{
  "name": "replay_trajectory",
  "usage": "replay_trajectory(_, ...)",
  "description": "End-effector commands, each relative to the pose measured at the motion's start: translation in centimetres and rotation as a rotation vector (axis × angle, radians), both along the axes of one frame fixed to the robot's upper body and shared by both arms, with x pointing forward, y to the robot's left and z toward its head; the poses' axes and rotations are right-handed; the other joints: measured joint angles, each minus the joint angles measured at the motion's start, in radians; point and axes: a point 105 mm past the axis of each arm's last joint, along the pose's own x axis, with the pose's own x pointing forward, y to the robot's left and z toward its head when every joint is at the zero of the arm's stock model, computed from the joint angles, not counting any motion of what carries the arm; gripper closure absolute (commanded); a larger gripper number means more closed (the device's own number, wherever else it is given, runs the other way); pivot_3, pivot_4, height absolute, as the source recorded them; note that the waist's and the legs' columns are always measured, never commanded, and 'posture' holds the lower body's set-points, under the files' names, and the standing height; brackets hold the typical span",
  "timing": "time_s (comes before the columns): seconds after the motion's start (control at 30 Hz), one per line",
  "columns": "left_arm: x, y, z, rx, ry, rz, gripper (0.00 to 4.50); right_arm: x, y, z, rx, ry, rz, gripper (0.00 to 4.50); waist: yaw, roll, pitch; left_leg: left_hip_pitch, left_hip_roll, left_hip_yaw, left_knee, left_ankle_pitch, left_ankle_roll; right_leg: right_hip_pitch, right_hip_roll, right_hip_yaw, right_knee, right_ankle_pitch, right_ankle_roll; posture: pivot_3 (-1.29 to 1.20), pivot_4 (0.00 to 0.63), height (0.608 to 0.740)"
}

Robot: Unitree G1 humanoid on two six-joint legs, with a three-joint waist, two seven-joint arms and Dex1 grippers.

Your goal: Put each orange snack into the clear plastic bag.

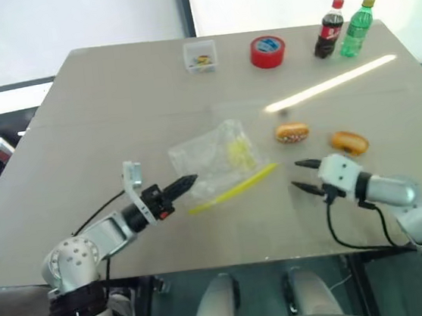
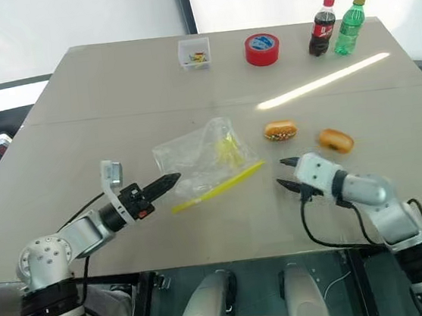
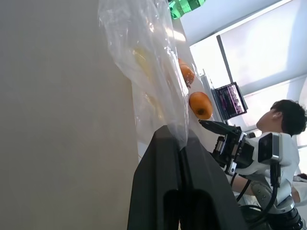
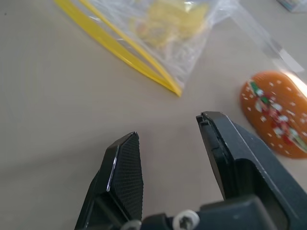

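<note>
The clear plastic bag (image 1: pixel 215 160) lies mid-surface, its near-left edge pinched by the closed left end effector (image 1: pixel 185 182). The right end effector (image 1: pixel 304 175) hovers half-open and empty, just near of the orange snacks (image 1: pixel 292 133), which lie right of the bag. A thin pinch could slip, and the bag mouth could stay collapsed. The pinch is confirmed in the left wrist view; the snack's speckled top is revealed in the right wrist view.
</note>
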Motion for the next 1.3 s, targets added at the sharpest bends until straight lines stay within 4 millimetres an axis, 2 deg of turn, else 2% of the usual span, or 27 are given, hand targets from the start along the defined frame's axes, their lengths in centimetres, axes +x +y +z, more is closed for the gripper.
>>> replay_trajectory(0.03, -0.4, -1.6, 0.8, -0.030, -0.030, -0.021, 4.44, 0.4, 1.8, 0.5, -0.007, -0.090, 0.031, 2.25, -0.001, 0.000, 0.000, 0.000, 0.000, 0.000, 0.000, 0.001, -0.001, 0.000, 0.000, 0.000, 0.000, 0.000, 0.000, 0.00, 0.150, 0.740)
replay_trajectory(0.27, -1.5, -4.3, -0.1, -0.049, 0.004, -0.081, 4.44, 2.0, 3.5, 1.4, 0.034, -0.154, 0.013, 2.25, -0.002, 0.000, 0.000, 0.000, 0.000, 0.001, 0.000, 0.001, -0.002, 0.000, 0.000, 0.001, 0.000, 0.000, 0.000, 0.00, 0.150, 0.740)
replay_trajectory(0.3, -1.5, -4.3, -0.1, -0.052, 0.005, -0.082, 4.50, 2.0, 3.5, 1.5, 0.034, -0.165, 0.013, 2.79, -0.002, 0.000, 0.000, 0.000, 0.000, 0.000, 0.000, 0.001, -0.002, 0.000, 0.001, 0.001, 0.000, 0.000, 0.000, 0.00, 0.150, 0.740)
replay_trajectory(0.4, -1.4, -4.3, 0.0, -0.056, -0.003, -0.079, 4.50, 2.3, 3.1, 1.6, 0.041, -0.168, -0.005, 3.84, 0.000, 0.000, 0.000, 0.000, -0.001, 0.000, 0.000, 0.001, -0.002, 0.000, 0.001, 0.000, 0.000, 0.000, 0.000, 0.00, 0.150, 0.740)
replay_trajectory(0.43, -1.3, -4.2, 0.0, -0.051, -0.005, -0.074, 4.50, 2.3, 3.0, 1.7, 0.040, -0.168, -0.007, 4.37, 0.000, 0.000, 0.000, 0.000, -0.001, 0.000, 0.000, 0.001, -0.002, 0.000, 0.001, 0.000, 0.000, 0.000, 0.000, 0.00, 0.150, 0.740)
replay_trajectory(0.6, -0.1, -3.2, -0.4, 0.045, -0.061, -0.001, 4.50, 2.5, 2.9, 2.5, 0.047, -0.171, -0.010, 4.45, -0.002, 0.000, 0.000, 0.000, -0.002, 0.000, 0.000, 0.001, -0.002, 0.000, 0.001, 0.000, 0.000, 0.000, 0.000, 0.00, 0.150, 0.740)
replay_trajectory(0.67, 0.7, -2.4, 0.0, 0.141, -0.161, 0.054, 4.50, 3.0, 3.0, 3.2, 0.050, -0.181, -0.018, 4.45, -0.003, 0.000, 0.000, 0.000, -0.002, 0.000, 0.000, 0.001, -0.002, 0.000, 0.002, 0.000, 0.000, 0.000, 0.000, 0.00, 0.150, 0.740)
replay_trajectory(0.77, 1.5, -1.8, 1.0, 0.184, -0.260, 0.098, 3.60, 4.1, 2.8, 4.1, 0.048, -0.162, -0.091, 4.50, -0.003, 0.000, 0.000, 0.000, -0.001, 0.001, 0.000, 0.001, -0.002, 0.000, 0.002, 0.001, 0.000, 0.001, -0.001, 0.00, 0.150, 0.740)
replay_trajectory(0.8, 2.2, -1.2, 1.2, 0.191, -0.267, 0.151, 3.16, 4.3, 2.9, 4.2, 0.048, -0.153, -0.101, 4.50, -0.001, 0.000, 0.000, 0.000, -0.001, 0.001, 0.000, 0.001, -0.002, 0.000, 0.002, 0.001, 0.000, 0.001, -0.001, 0.00, 0.150, 0.740)
replay_trajectory(0.87, 4.0, 1.4, 1.1, 0.206, -0.241, 0.325, 2.31, 4.7, 3.5, 4.5, 0.065, -0.147, -0.104, 4.50, 0.001, 0.000, 0.000, 0.000, -0.001, 0.000, 0.000, 0.001, -0.002, 0.000, 0.002, 0.000, 0.000, 0.001, -0.001, 0.00, 0.150, 0.740)
replay_trajectory(0.93, 5.3, 5.1, 1.0, 0.354, -0.268, 0.530, 2.31, 5.3, 3.9, 4.6, 0.106, -0.125, -0.140, 4.50, 0.000, 0.000, 0.000, 0.000, -0.001, -0.001, -0.001, 0.001, -0.002, 0.000, 0.002, 0.000, -0.001, 0.001, -0.001, 0.00, 0.150, 0.740)
replay_trajectory(1.0, 5.7, 7.0, 3.9, 0.553, -0.457, 0.668, 2.31, 5.9, 4.7, 4.3, 0.109, -0.111, -0.155, 4.50, -0.007, -0.002, 0.000, 0.000, -0.001, 0.000, -0.001, 0.001, -0.002, -0.001, 0.003, 0.000, -0.001, 0.001, -0.001, 0.00, 0.150, 0.740)
replay_trajectory(1.03, 5.8, 6.8, 5.4, 0.603, -0.538, 0.689, 2.31, 6.0, 5.1, 4.2, 0.086, -0.112, -0.143, 4.50, -0.005, -0.002, 0.001, 0.000, -0.001, 0.001, -0.002, 0.001, -0.002, -0.002, 0.003, 0.001, -0.001, 0.001, -0.001, 0.00, 0.150, 0.740)
replay_trajectory(1.1, 5.4, 4.3, 7.1, 0.731, -0.700, 0.583, 2.31, 6.4, 6.2, 4.4, 0.083, -0.120, -0.129, 4.50, -0.001, -0.003, 0.001, -0.003, -0.001, 0.001, -0.002, 0.001, -0.003, -0.005, 0.003, 0.001, -0.001, 0.001, -0.001, 0.00, 0.150, 0.740)
replay_trajectory(1.2, 4.0, -0.4, 7.2, 1.093, -1.037, 0.274, 2.31, 7.2, 8.1, 5.4, 0.063, -0.187, -0.109, 4.50, 0.001, -0.003, 0.001, -0.005, -0.003, 0.001, -0.003, 0.001, -0.003, -0.006, 0.002, 0.001, -0.001, 0.001, -0.001, 0.00, 0.150, 0.740)
replay_trajectory(1.23, 3.5, -1.3, 7.1, 1.153, -1.115, 0.211, 2.31, 7.5, 8.5, 5.6, 0.030, -0.223, -0.105, 4.50, -0.001, -0.002, 0.001, -0.005, -0.004, 0.003, -0.004, 0.001, -0.003, -0.006, 0.002, 0.001, -0.001, 0.001, -0.001, 0.00, 0.150, 0.740)
replay_trajectory(1.3, 2.9, -2.0, 7.3, 1.136, -1.162, 0.211, 2.31, 7.8, 8.9, 5.7, 0.005, -0.242, -0.091, 4.50, -0.001, -0.002, 0.001, -0.003, -0.005, 0.005, -0.008, 0.001, -0.003, -0.008, 0.000, 0.005, -0.001, 0.001, -0.001, 0.00, 0.150, 0.740)
